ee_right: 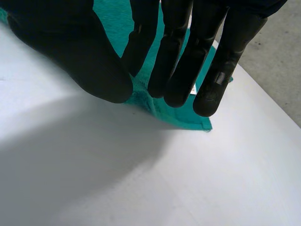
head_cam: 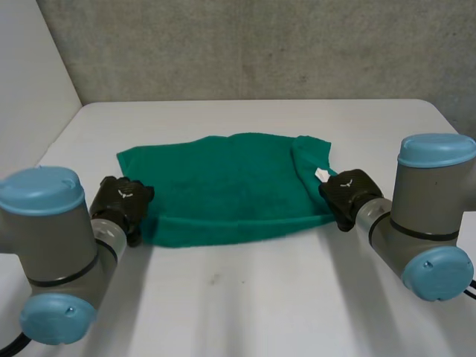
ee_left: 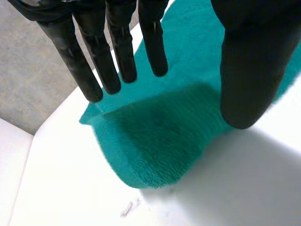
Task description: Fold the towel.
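My left hand (head_cam: 123, 201) is open at one end of the green towel (head_cam: 223, 186), my right hand (head_cam: 348, 195) nearly closed at the other.

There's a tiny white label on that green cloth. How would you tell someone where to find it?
On the white table a green towel lies between the left robot hand and the right robot hand. Go to the towel's end by the right robot hand, where a strip is folded over. The label sits near the hand, the only white speck on plain green cloth.
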`<state>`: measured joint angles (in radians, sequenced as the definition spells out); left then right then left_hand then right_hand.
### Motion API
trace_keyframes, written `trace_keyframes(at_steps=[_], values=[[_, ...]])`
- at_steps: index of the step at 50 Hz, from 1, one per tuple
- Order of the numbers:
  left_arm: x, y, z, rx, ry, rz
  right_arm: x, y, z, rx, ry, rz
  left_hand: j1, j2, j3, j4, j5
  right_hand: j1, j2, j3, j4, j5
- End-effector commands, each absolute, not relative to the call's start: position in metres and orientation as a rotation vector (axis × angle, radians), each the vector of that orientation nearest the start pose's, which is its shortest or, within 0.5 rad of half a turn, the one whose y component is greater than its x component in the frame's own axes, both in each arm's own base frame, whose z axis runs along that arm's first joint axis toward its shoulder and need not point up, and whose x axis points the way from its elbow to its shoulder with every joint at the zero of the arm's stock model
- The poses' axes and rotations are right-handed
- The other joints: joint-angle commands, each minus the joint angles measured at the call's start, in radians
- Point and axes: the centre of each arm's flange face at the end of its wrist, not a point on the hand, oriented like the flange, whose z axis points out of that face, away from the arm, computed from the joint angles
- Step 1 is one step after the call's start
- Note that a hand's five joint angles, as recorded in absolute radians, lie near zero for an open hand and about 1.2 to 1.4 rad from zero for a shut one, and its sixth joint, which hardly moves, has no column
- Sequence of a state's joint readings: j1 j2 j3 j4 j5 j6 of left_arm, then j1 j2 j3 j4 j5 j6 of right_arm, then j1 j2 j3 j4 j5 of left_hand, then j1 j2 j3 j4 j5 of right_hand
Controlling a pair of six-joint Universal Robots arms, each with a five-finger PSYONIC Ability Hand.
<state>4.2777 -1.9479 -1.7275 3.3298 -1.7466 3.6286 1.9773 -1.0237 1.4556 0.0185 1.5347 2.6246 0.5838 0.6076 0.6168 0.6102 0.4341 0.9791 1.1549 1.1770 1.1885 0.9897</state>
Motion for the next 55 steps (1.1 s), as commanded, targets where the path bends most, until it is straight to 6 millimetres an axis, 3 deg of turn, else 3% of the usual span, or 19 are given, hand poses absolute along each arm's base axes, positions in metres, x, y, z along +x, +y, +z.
trace_keyframes(at_steps=[1,5,12,20,24,32,36,38,39,41,44,47,49,52,53,55], values=[[-0.245,-0.263,0.193,0.901,2.174,-1.801,0.270,-0.279,0.147,-1.233,2.348,-1.665,-0.018,-0.042,-0.051,-0.044,-0.043,0.417,0.241,0.219,0.208,0.232],[-0.242,-0.280,0.209,0.867,2.146,-1.862,0.269,-0.277,0.144,-1.233,2.344,-1.671,-0.021,-0.045,-0.054,-0.047,-0.046,0.417,0.241,0.219,0.208,0.232],[-0.227,-0.297,0.210,0.861,2.247,-1.819,0.269,-0.277,0.142,-1.234,2.347,-1.665,-0.021,-0.045,-0.054,-0.047,-0.046,0.417,0.241,0.219,0.208,0.232],[-0.230,-0.305,0.188,0.877,2.434,-1.672,0.270,-0.275,0.140,-1.244,2.344,-1.661,-0.006,-0.030,-0.039,-0.033,-0.031,0.417,0.241,0.219,0.208,0.232],[-0.227,-0.305,0.175,0.890,2.530,-1.486,0.270,-0.275,0.140,-1.251,2.345,-1.658,0.000,-0.024,-0.033,-0.027,-0.025,0.417,0.241,0.219,0.208,0.232],[-0.224,-0.304,0.164,0.877,2.551,-1.399,0.269,-0.275,0.140,-1.254,2.345,-1.661,0.020,-0.004,-0.013,-0.006,-0.005,0.417,0.241,0.219,0.208,0.232],[-0.221,-0.305,0.157,0.857,2.544,-1.355,0.269,-0.275,0.141,-1.252,2.343,-1.665,0.155,0.131,0.122,0.129,0.130,0.417,0.241,0.219,0.208,0.232],[-0.220,-0.307,0.155,0.835,2.532,-1.344,0.269,-0.275,0.141,-1.250,2.344,-1.663,0.424,0.400,0.391,0.397,0.399,0.417,0.241,0.219,0.208,0.232],[-0.219,-0.307,0.155,0.835,2.532,-1.344,0.269,-0.276,0.142,-1.250,2.340,-1.663,0.425,0.401,0.392,0.399,0.400,0.417,0.241,0.219,0.208,0.232],[-0.220,-0.307,0.159,0.821,2.516,-1.372,0.269,-0.276,0.146,-1.246,2.337,-1.669,0.799,0.775,0.766,0.773,0.774,0.417,0.241,0.219,0.208,0.232],[-0.225,-0.305,0.172,0.816,2.479,-1.467,0.269,-0.277,0.156,-1.239,2.322,-1.704,0.812,0.789,0.779,0.786,0.788,0.417,0.241,0.219,0.208,0.232],[-0.226,-0.298,0.191,0.797,2.425,-1.573,0.269,-0.277,0.171,-1.232,2.290,-1.752,0.812,0.789,0.779,0.786,0.788,0.141,-0.035,-0.057,-0.069,-0.045],[-0.226,-0.294,0.204,0.785,2.378,-1.651,0.274,-0.280,0.194,-1.246,2.205,-1.826,0.812,0.789,0.779,0.786,0.788,-0.156,-0.332,-0.354,-0.366,-0.341],[-0.226,-0.289,0.210,0.785,2.344,-1.699,0.277,-0.282,0.201,-1.280,2.156,-1.836,0.812,0.789,0.779,0.786,0.788,-0.292,-0.468,-0.490,-0.502,-0.477],[-0.227,-0.285,0.214,0.787,2.331,-1.722,0.278,-0.287,0.209,-1.344,2.099,-1.840,0.812,0.789,0.779,0.786,0.788,-0.493,-0.669,-0.691,-0.702,-0.678],[-0.228,-0.281,0.218,0.787,2.316,-1.750,0.275,-0.292,0.216,-1.383,2.078,-1.845,0.812,0.789,0.779,0.786,0.788,-0.530,-0.706,-0.728,-0.739,-0.715]])
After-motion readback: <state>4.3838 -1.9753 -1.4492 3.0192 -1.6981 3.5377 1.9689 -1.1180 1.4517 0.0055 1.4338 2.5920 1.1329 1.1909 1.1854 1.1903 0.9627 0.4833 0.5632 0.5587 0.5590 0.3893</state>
